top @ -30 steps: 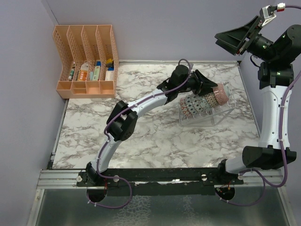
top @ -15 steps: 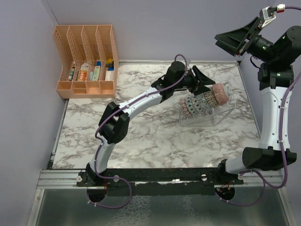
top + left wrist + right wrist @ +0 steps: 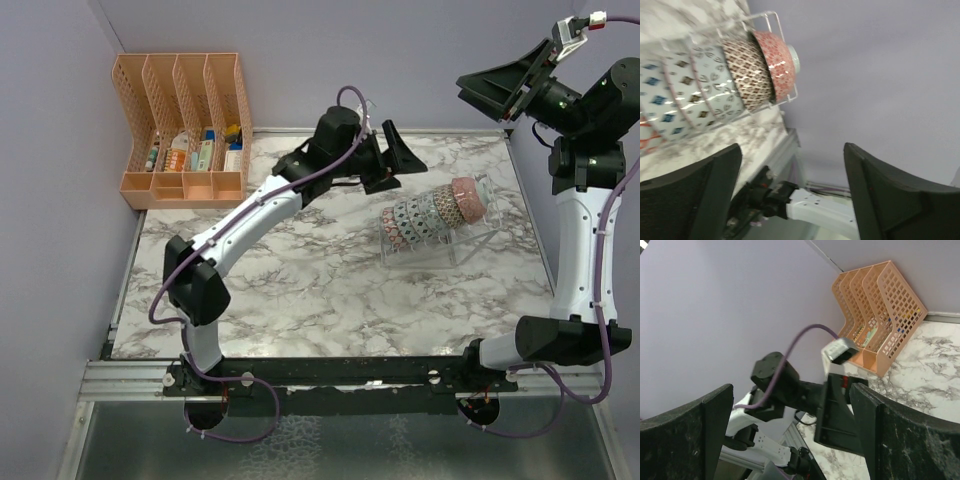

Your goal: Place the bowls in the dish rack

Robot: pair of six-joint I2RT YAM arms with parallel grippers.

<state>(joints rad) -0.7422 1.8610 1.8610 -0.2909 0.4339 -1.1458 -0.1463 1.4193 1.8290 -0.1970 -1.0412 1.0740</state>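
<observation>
Inside the dish rack (image 3: 425,256) on the counter (image 3: 300,290), the bowls (image 3: 430,212) stand packed on edge. Left jaws hover behind-left of the rack, wide open, empty; right jaws, high to its right, likewise. Loading looks finished: back away without brushing the wires.

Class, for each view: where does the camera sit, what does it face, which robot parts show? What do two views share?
Top external: above, behind the bases, looking down on the table; both arms show.
Left wrist: on the left gripper, facing the bowls in the dish rack; own fingers show.
Right wrist: on the right gripper, facing the left arm and orange organiser; own fingers show.
Shared: top and left wrist both see the bowls.
</observation>
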